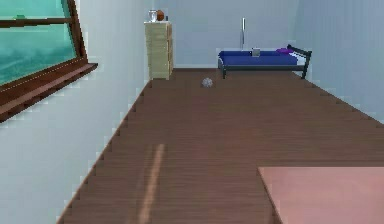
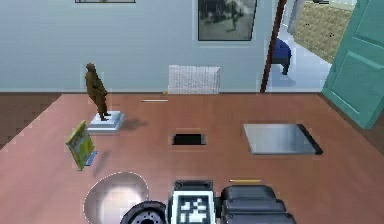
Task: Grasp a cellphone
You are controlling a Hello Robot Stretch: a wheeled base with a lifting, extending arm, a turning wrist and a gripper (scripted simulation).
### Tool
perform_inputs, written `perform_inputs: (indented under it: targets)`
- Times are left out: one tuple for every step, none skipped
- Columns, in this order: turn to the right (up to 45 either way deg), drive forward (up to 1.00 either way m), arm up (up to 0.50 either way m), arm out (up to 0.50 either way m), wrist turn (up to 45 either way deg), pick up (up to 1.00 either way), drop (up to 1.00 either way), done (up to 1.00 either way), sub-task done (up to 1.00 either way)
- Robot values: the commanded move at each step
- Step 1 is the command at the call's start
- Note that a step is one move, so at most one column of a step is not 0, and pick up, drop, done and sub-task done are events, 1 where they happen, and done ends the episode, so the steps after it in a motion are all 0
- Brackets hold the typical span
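Spotted a green book [image 2: 80,145] and a brown statuette [image 2: 97,92] on the table's [image 2: 230,110] left, a grey bowl [image 2: 114,196] nearer. Saw the gripper [image 2: 142,214] low beside the bowl; couldn't tell whether holding anything. Found the dark cellphone [image 2: 187,138] flat mid-table, left of a grey slab [image 2: 280,138].

The broad reddish-brown tabletop [image 2: 210,115] looks like smooth matt wood. On it, the dark brown standing statue [image 2: 96,88] reads as dull bronze (its pale square base looks more like stone). The flat grey rectangular slab [image 2: 280,138] looks like brushed metal, and the small flat black slab [image 2: 188,138] looks smooth. The dark brown plank floor [image 1: 210,140] is wood with a soft sheen; the tall pale dresser [image 1: 159,50] is matt wood.
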Motion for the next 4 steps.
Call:
perform_inputs:
  targets:
    - [0.0,0.0,0.0,0.44,0.0,0.0,0.0,0.0,0.0]
    - [0.0,0.0,0.0,0.0,45.0,0.0,0.0,0.0,0.0]
    - [0.0,0.0,0.0,0.0,45.0,0.0,0.0,0.0,0.0]
    - [0.0,0.0,0.0,0.0,45.0,0.0,0.0,0.0,0.0]
